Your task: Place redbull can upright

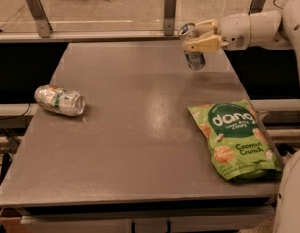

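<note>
The redbull can, slim and silver with bluish markings, is held nearly upright, slightly tilted, above the far right part of the grey table. My gripper comes in from the right and is shut on the can's upper half, its tan fingers wrapped around it. The can's bottom end seems to hang a little above the tabletop.
A fatter silver can with green and orange markings lies on its side at the table's left edge. A green Dang coconut crunch bag lies flat at the right front. A rail with metal posts runs behind the table.
</note>
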Controlling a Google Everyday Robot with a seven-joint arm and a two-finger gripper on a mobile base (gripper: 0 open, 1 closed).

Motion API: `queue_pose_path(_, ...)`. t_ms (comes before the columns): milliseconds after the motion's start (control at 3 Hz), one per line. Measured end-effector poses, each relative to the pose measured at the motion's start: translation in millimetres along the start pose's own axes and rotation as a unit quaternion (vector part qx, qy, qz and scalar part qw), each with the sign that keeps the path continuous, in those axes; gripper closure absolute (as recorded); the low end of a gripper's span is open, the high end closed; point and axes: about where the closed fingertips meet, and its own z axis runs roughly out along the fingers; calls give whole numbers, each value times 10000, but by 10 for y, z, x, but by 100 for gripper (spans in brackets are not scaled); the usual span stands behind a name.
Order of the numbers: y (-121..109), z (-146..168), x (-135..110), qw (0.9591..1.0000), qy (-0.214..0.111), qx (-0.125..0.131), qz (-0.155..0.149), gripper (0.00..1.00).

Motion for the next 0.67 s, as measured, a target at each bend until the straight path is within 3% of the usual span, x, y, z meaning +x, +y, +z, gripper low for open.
queue_pose_path(667,136,-100,178,9980,-481,-271,299,100)
